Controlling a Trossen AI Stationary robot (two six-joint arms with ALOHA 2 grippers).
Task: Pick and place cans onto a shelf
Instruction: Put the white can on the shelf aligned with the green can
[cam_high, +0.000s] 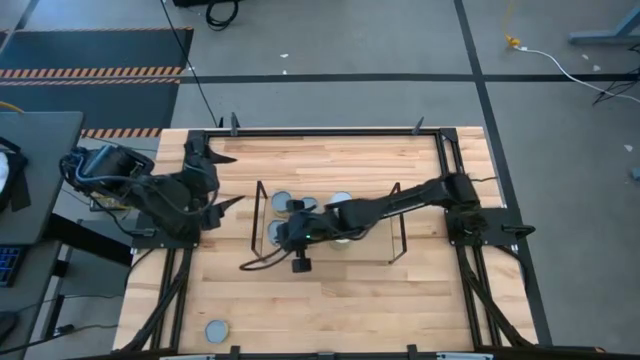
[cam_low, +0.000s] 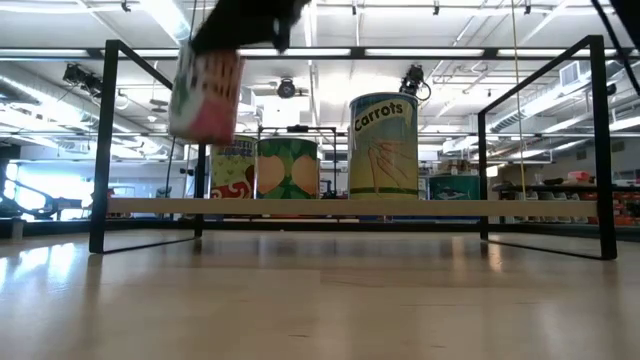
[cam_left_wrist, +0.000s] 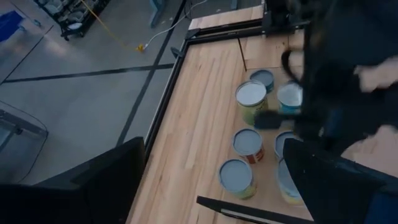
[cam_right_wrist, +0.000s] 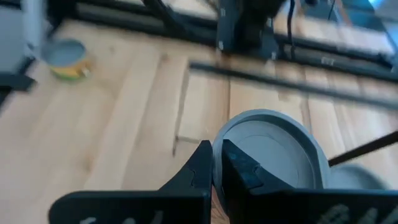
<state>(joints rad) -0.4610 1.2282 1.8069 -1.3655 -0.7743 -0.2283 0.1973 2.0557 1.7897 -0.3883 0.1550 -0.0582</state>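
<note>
Right tool (cam_high: 297, 232) clamped on pink-labelled can (cam_low: 206, 95), held above shelf (cam_high: 262, 205) at its left end beside cans already standing there; left tool (cam_high: 222, 178) open, parked at desk edge; risk: clipping neighbours when lowering.

the right arm (cam_high: 400, 203) lies across the middle of the high view and hides part of the shelf (cam_high: 262, 212) and some of the cans (cam_high: 283, 199) under it; how many stand there cannot be counted. in the low view a pink and white can (cam_low: 206, 95) hangs blurred at the upper left, and the gripper above it is cut off by the top edge. in the left wrist view a dark blurred arm covers the upper right and hides several cans (cam_left_wrist: 251, 99). in the right wrist view the can (cam_right_wrist: 270, 152) at bottom centre is cut off by the lower edge, and the fingers (cam_right_wrist: 200, 165) look pressed together.
</note>
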